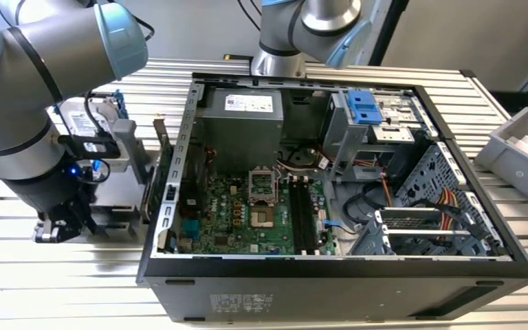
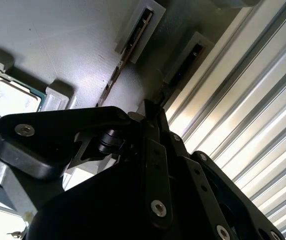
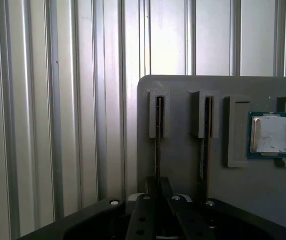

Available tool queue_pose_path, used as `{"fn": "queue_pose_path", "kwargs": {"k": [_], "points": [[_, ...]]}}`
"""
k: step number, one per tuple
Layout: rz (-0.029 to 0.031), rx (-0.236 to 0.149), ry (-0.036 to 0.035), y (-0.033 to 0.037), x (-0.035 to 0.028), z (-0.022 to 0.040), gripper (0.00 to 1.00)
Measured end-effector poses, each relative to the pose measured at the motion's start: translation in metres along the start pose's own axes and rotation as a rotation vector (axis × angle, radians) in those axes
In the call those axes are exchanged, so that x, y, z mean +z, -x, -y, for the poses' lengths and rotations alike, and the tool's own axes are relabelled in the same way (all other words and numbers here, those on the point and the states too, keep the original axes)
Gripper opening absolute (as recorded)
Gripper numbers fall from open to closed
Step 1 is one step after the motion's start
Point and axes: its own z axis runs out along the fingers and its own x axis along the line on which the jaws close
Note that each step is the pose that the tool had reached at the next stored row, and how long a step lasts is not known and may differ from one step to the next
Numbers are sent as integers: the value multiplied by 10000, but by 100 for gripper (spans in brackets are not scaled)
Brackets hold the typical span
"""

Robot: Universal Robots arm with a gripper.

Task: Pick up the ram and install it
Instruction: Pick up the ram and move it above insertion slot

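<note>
Gripper (image 3: 157, 182): low over the grey holder plate (image 3: 178, 155), fingers drawn close, pinching the ram's thin edge.
Ram (image 3: 157, 150): standing on edge in the slot nearest the plate's rim, one end in a raised grey bracket.
Second stick (image 3: 203, 150): parallel, in the neighbouring slot.
Processor chip (image 3: 269, 134): flat in a pocket beyond the second stick.
Computer case (image 1: 337, 275): open, on the ribbed metal table (image 3: 58, 125) beside the arm.

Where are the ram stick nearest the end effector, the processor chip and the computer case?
ram stick (image 3: 159, 117): first wrist view, thin upper edge
processor chip (image 3: 270, 135): first wrist view, metal lid
computer case (image 1: 337, 289): exterior view, near wall
</note>
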Motion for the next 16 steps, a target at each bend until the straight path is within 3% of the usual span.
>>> {"fn": "queue_pose_path", "kwargs": {"k": [11, 16], "points": [[1, 1, -1, 0, 8, 0, 0], [2, 0, -2, 1, -62, -1, 0]]}}
